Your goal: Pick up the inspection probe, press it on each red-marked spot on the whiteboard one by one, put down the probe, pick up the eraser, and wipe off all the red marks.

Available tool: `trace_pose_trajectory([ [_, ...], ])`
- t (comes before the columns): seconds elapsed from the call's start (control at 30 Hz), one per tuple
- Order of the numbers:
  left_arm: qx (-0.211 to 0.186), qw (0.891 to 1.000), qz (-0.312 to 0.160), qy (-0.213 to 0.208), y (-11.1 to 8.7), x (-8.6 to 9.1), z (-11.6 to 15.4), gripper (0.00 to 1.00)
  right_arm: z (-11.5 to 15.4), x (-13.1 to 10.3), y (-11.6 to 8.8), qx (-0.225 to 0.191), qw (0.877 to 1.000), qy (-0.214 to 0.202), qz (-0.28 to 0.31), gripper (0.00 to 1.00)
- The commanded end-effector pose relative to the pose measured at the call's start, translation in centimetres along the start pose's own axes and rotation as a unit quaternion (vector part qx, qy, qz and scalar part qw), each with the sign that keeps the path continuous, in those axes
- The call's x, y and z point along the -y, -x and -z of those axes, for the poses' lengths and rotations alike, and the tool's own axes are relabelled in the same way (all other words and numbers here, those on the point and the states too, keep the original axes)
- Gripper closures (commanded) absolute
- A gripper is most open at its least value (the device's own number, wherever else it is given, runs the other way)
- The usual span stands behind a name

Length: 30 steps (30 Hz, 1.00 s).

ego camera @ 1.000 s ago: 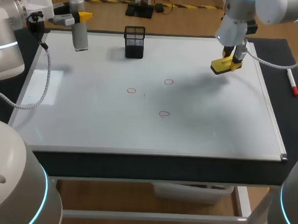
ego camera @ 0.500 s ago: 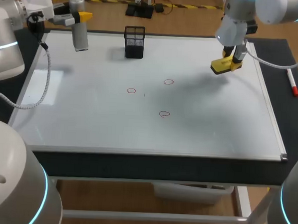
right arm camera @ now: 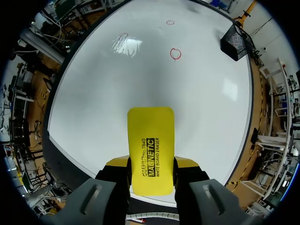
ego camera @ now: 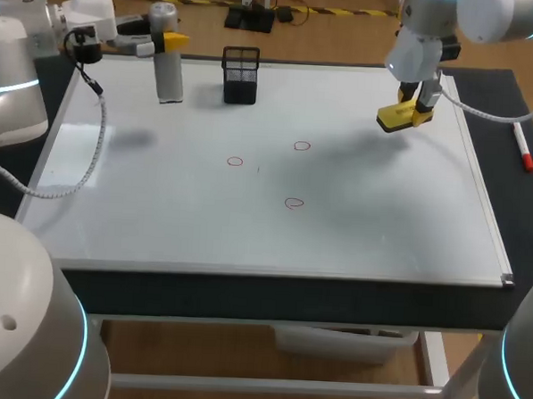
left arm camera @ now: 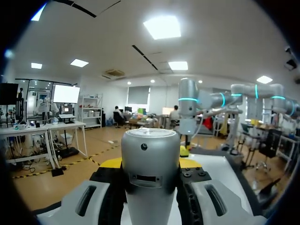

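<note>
Left end effector (ego camera: 170, 42) and right end effector (ego camera: 414, 105) both clamped, raised at far side.

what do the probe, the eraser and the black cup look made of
The inspection probe looks like brushed metal: silver-grey with a soft sheen. The eraser seems to be smooth yellow plastic, evenly coloured with rounded corners. The black cup is apparently wire mesh: a fine grid shows on its walls.

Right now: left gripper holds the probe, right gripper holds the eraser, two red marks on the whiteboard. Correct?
No: the head view shows three red marks on the whiteboard, not two. The rest holds: left gripper holds the probe, right gripper holds the eraser.
</note>
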<state>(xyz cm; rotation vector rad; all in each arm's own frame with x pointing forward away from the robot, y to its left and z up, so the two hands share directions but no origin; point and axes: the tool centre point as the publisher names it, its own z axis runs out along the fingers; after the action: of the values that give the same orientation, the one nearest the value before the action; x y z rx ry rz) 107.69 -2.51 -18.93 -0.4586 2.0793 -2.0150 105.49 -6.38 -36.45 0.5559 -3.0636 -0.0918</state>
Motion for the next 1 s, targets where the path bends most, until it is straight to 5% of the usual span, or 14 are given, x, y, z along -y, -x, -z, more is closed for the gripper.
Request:
trace_pose_trajectory([
  [0.03, -0.021, 1.0, 0.002, 0.001, -0.6, 0.1, -0.7, 1.0, 0.1, 0.1, 0.1, -0.003, 1.0, -0.001, 0.0, 1.0],
  [0.63, -0.15, 0.989, 0.009, -0.012, -7.1, -1.9, -3.2, 1.0, 0.1, 0.1, 0.1, -0.003, 1.0, -0.001, 0.0, 1.0],
  [1.0, -0.214, 0.977, 0.011, -0.024, -9.2, -3.2, -4.7, 1.0, 0.1, 0.1, 0.1, -0.003, 1.0, -0.001, 0.0, 1.0],
])
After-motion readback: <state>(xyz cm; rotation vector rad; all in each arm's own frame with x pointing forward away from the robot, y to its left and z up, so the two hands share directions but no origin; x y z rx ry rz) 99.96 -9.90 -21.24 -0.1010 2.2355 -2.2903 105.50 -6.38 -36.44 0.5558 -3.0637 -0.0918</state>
